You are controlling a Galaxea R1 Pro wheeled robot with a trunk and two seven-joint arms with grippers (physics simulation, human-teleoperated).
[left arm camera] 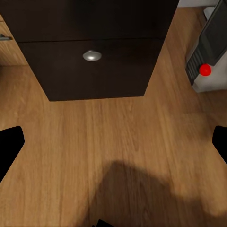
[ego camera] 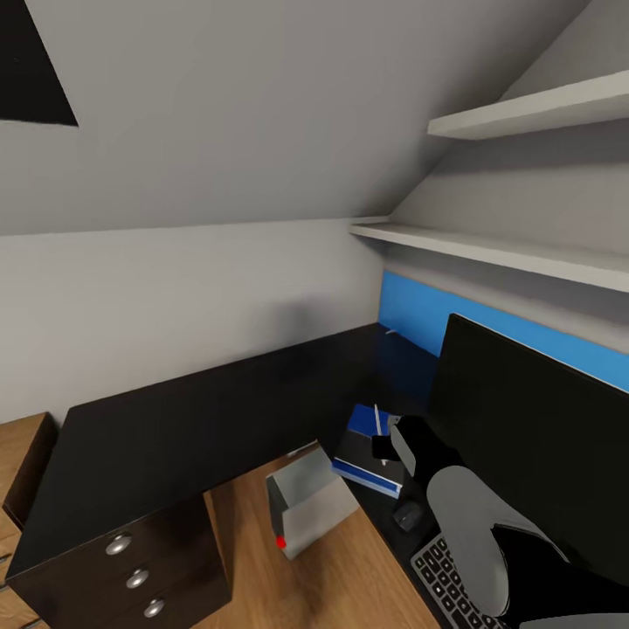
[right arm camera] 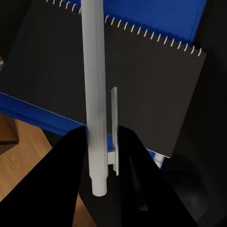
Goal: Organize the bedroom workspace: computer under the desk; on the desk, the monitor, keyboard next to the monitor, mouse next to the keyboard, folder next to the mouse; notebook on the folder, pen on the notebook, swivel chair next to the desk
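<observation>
Right gripper clenched on pen, its long axis running up-frame, directly above notebook on folder.

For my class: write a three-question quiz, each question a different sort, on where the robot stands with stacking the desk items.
1. True or false: the notebook lies on the folder.
2. What does the right gripper hold? A) pen B) mouse C) keyboard
3. Fill in: the computer stands on the ____.

Key: 1 true; 2 A; 3 floor.
</observation>
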